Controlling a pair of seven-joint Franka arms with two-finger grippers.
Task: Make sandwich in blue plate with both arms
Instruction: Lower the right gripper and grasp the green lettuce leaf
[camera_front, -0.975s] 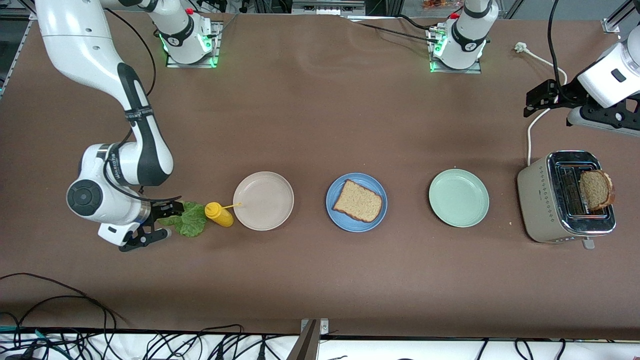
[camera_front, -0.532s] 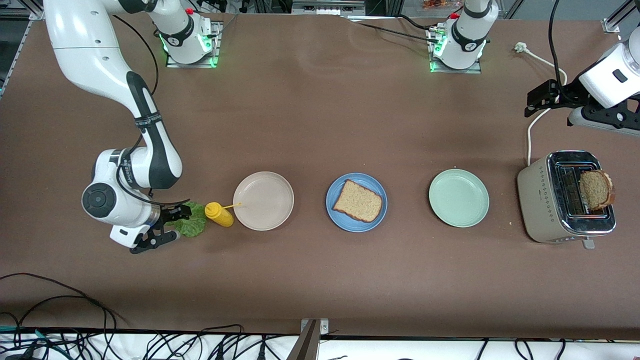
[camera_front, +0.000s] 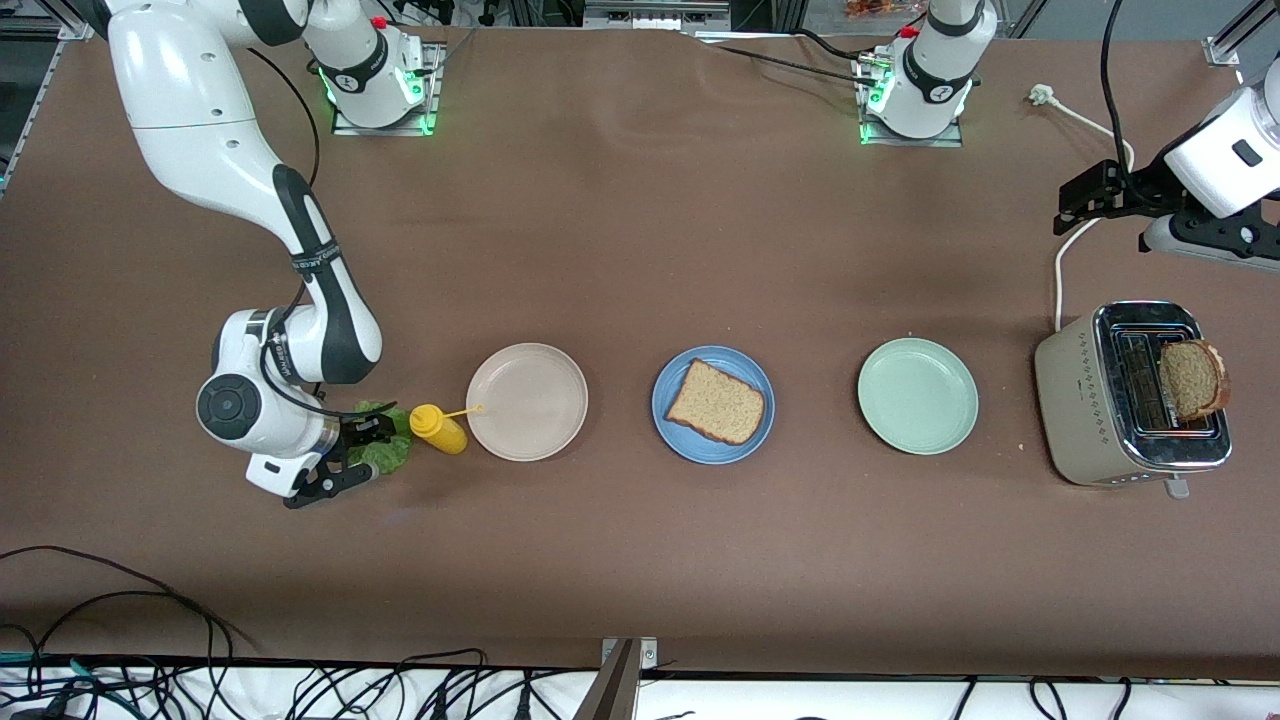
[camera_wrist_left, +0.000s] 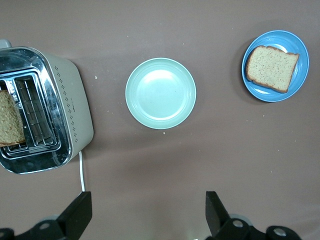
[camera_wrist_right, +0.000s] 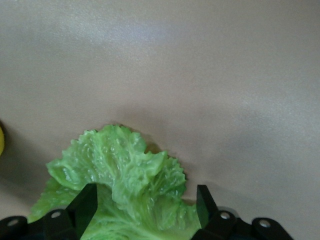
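One brown bread slice (camera_front: 716, 402) (camera_wrist_left: 271, 68) lies on the blue plate (camera_front: 665, 430) (camera_wrist_left: 299, 80) at mid-table. A second slice (camera_front: 1192, 378) (camera_wrist_left: 10, 125) stands in the toaster (camera_front: 1080, 400) (camera_wrist_left: 72, 115) at the left arm's end. The ruffled green lettuce leaf (camera_front: 393, 452) (camera_wrist_right: 125, 175) lies on the table at the right arm's end. My right gripper (camera_front: 358, 455) (camera_wrist_right: 146, 194) is down at the leaf, open, one finger on each side of it. My left gripper (camera_front: 1075, 205) (camera_wrist_left: 147, 200) hangs open and empty high over the table near the toaster.
A yellow mustard bottle (camera_front: 438, 428) lies between the lettuce and a beige plate (camera_front: 527, 402). A mint-green plate (camera_front: 917, 396) (camera_wrist_left: 160, 93) sits between the blue plate and the toaster. The toaster's white cord (camera_front: 1062, 260) runs toward the arm bases.
The right arm has slid toward the mustard bottle, bringing its fingers from the leaf's edge to either side of the leaf. The left gripper has stayed at the same height.
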